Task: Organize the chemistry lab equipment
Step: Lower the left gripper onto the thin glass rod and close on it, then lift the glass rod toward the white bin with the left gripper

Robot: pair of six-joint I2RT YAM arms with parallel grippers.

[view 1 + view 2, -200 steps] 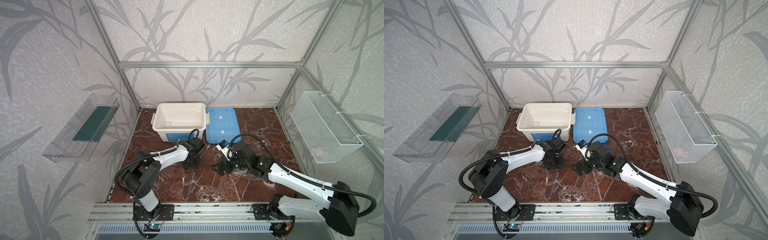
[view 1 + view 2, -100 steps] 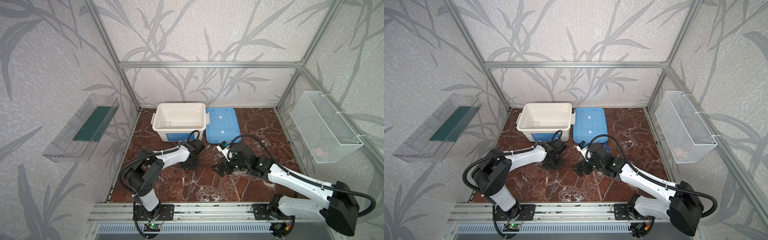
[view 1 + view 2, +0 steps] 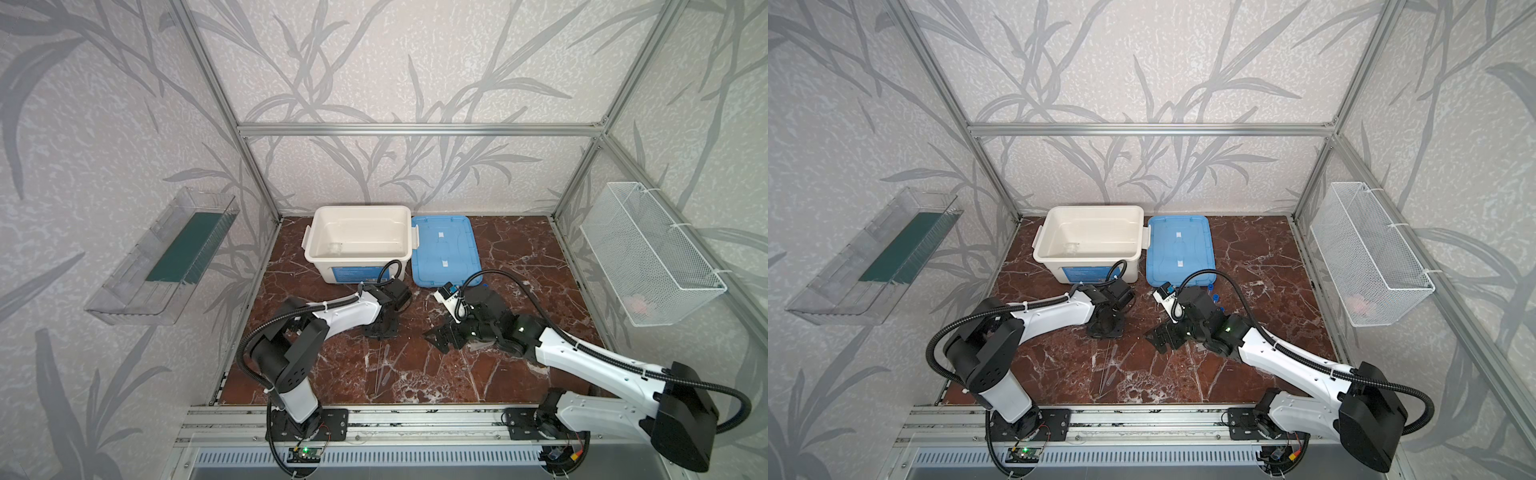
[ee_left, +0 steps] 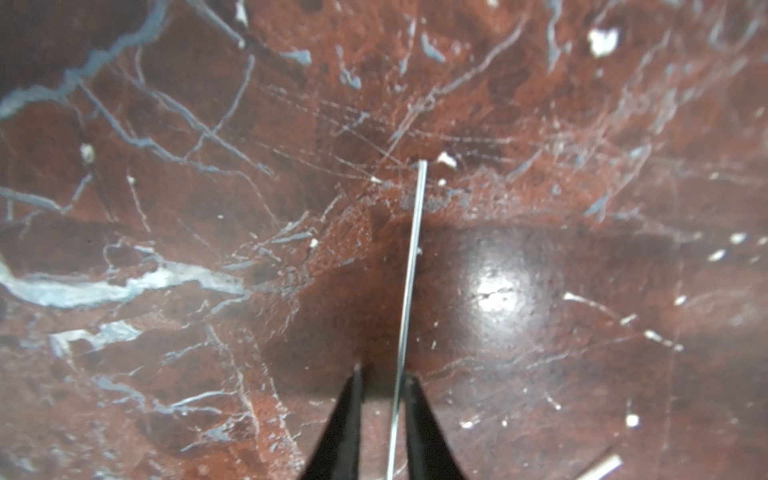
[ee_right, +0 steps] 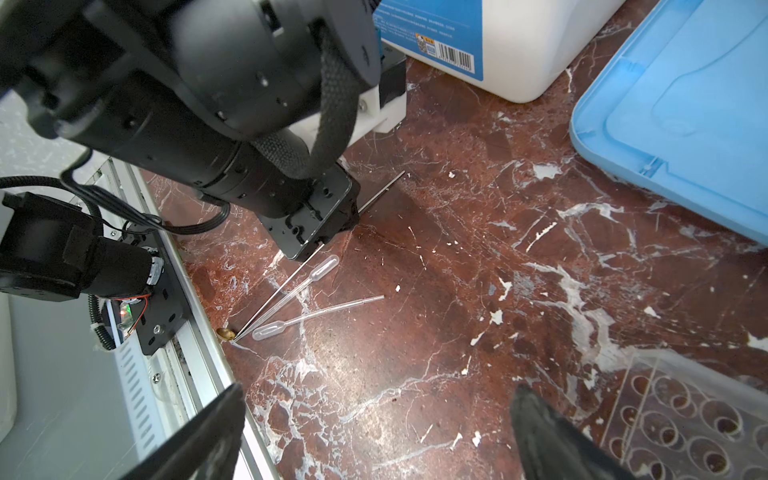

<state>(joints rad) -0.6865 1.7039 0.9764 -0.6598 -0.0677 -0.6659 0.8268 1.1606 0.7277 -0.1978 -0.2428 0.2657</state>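
The left tool [image 4: 383,372] points down at the table [image 5: 457,257] with its fingers narrowly spread around the thin metal rod [image 4: 411,257] of a spoon. The rod lies on the table and runs between the fingertips, close against one of them with a gap showing to the other. It sticks out past this tool on both sides. A plastic dropper [image 5: 309,279] lies just beside the rod, near this tool, and a second dropper [image 5: 320,312] lies at an angle to the first.

The right tool [image 5: 376,415] hangs low over the table with its fingers spread wide, holding nothing. The rod and droppers lie ahead of it, and the clear holed rack [image 5: 685,411] sits just beside one finger. Beyond the left tool stand the white tub [image 3: 357,216], with a small jar [image 3: 332,248] inside, and the blue lid [image 3: 444,249].
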